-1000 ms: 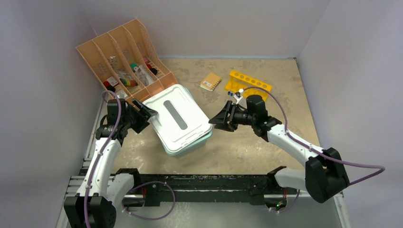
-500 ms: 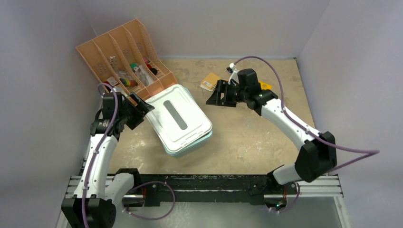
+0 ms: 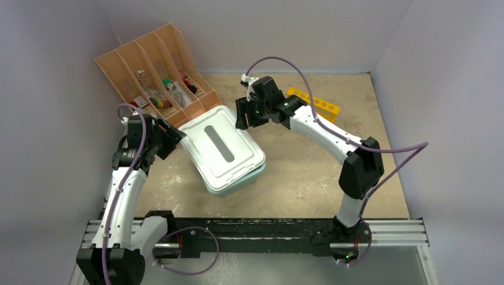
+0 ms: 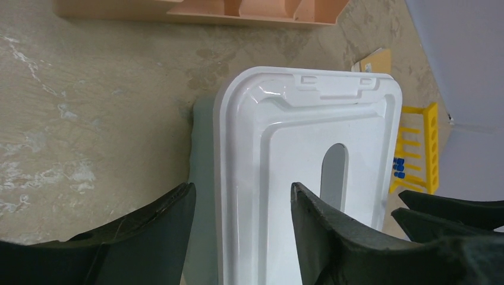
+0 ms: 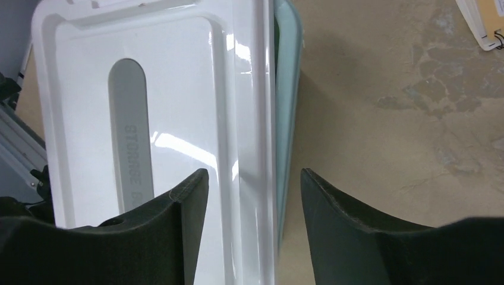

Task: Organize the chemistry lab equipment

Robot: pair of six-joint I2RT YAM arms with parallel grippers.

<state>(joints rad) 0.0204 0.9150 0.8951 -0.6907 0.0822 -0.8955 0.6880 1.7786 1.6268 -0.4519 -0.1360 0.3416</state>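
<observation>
- At the left edge of the tub [image 4: 199, 178], left fingers [image 4: 148, 231] spread astride the lid [image 4: 285, 119] rim.
- Opposite, right fingers [image 5: 172, 219], also apart, straddle the far edge.
- Only the left wrist view shows blue-capped tubes [image 4: 398, 168] by the yellow rack [image 4: 429, 136], on the bench [image 4: 89, 119].

The left arm [image 3: 122, 190] stands up from its base at the near left, its forearm running away from the rail and its wrist bent toward the right. The left gripper [image 3: 173, 136] points right and a little downward, jaws spread wide. In the left wrist view its dark fingers [image 4: 148, 237] show a broad gap between them. The right arm [image 3: 321, 127] is stretched far forward, its elbow [image 3: 359, 169] raised and its forearm angling left and away. The right gripper [image 3: 242, 114] faces down and leftward, its jaws likewise parted.
</observation>
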